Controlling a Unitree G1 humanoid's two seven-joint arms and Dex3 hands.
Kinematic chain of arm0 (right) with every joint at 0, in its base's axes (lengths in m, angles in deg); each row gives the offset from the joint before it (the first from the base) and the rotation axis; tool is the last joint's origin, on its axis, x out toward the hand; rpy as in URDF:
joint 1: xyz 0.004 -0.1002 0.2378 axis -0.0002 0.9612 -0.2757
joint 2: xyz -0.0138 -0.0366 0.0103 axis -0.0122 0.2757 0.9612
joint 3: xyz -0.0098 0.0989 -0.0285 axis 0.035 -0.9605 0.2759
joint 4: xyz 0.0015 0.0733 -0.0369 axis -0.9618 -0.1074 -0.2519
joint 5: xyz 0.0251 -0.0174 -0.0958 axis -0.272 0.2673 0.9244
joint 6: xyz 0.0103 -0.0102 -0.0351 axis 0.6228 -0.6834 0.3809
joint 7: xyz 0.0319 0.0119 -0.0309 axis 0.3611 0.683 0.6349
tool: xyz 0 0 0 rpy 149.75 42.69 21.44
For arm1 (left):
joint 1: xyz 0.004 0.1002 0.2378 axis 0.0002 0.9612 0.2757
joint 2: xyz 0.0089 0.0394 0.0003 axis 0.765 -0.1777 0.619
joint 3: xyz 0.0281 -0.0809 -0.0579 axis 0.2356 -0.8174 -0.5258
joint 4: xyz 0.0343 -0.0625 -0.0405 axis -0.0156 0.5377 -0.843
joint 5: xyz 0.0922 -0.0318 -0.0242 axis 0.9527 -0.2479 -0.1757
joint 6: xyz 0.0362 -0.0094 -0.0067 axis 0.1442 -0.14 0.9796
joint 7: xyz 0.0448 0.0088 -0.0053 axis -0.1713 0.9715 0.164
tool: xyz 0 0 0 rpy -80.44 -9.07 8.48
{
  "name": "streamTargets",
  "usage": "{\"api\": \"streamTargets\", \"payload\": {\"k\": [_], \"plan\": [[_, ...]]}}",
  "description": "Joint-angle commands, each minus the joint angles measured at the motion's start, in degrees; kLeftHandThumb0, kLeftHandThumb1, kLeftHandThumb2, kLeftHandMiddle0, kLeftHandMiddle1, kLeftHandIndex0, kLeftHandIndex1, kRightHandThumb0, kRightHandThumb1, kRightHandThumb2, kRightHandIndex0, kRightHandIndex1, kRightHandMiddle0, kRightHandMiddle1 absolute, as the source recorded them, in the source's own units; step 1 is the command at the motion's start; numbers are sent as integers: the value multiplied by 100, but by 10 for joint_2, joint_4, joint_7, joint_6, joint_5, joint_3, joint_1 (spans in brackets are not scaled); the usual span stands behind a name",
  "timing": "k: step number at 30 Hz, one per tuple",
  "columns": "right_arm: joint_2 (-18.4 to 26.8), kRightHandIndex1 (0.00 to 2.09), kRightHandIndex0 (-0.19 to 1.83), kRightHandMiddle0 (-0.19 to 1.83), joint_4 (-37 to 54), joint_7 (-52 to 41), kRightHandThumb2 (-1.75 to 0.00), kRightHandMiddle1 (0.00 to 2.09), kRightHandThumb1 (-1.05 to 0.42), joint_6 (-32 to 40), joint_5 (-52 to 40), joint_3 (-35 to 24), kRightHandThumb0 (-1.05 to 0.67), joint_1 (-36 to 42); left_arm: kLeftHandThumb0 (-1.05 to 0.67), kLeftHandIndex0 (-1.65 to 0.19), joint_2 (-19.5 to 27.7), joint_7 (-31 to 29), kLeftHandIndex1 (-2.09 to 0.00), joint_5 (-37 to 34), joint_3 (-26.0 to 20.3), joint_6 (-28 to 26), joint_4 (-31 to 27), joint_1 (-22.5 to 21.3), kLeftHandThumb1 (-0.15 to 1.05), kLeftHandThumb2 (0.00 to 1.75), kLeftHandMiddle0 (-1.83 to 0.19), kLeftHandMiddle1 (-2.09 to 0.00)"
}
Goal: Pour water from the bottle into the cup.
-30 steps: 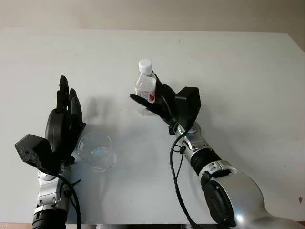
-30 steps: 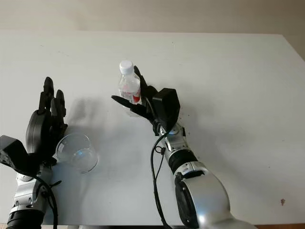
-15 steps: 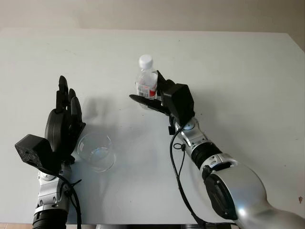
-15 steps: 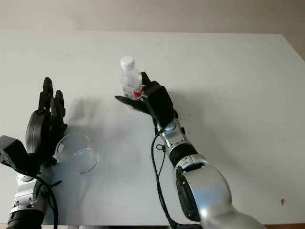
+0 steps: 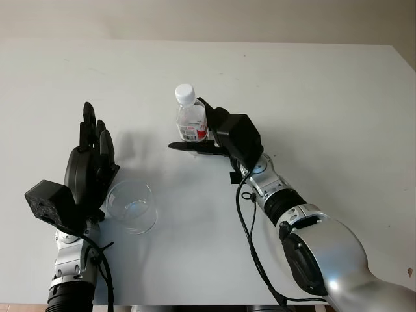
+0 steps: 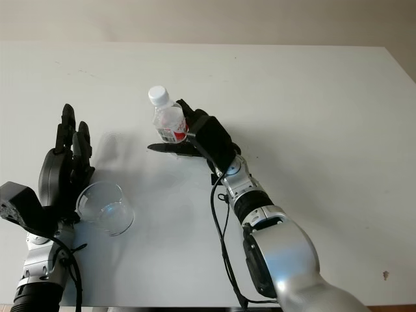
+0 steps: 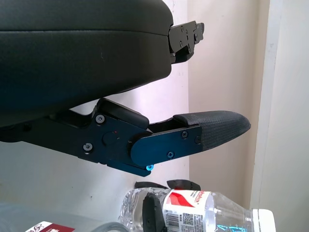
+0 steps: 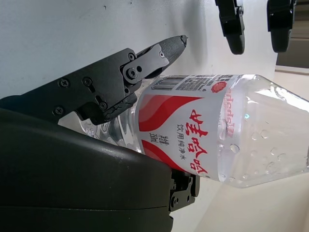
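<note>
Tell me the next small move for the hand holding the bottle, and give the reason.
Probably carry the bottle left toward the cup. The right hand grips it, tilted only slightly, white cap on, well short of the cup, which stands beside the open left hand on the table. The cap looks like an obstacle to pouring.

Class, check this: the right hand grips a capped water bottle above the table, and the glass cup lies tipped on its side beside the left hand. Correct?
Not quite. The cup stands upright, mouth up, as the left eye view shows. The rest holds: the right hand grips the capped bottle above the table, and the cup is beside the open left hand.
</note>
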Motion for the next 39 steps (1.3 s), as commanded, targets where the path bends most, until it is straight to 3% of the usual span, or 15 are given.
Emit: {"api": "streamTargets", "payload": {"k": [1, 6, 15, 20, 27, 39], "plan": [[-3, 209, 97, 102, 2, 6, -13, 209, -104, -9, 4, 5, -28, 6, -80, 19, -14, 1, 0, -3, 2, -1, 13, 18, 105, 61, 19, 0], [7, 209, 102, 104, 17, 41, -27, 209, -105, -63, 23, 19, -13, 3, -80, 19, -13, -3, 0, -4, 0, 4, 17, 18, 105, 60, 19, 0], [44, 209, 105, 85, 59, 136, -26, 209, -105, -146, 110, 78, -11, -17, -81, 19, -14, 0, 0, 1, 4, 2, 16, 18, 105, 61, 19, 0], [57, 209, 107, 66, 82, 172, -22, 209, -105, -152, 154, 110, -9, -23, -81, 19, -18, 3, 0, 2, 6, 2, 13, 19, 105, 61, 19, 0], [68, 209, 108, 63, 109, 245, -18, 209, -102, -155, 222, 156, -9, -23, -81, 19, -22, 6, 0, 1, 6, 4, 11, 22, 105, 61, 19, 0], [80, 209, 91, 68, 161, 420, -21, 209, -97, -115, 362, 243, -5, -29, -81, 19, -29, 9, 0, 5, 9, 12, 18, 21, 105, 60, 19, 0]]}}
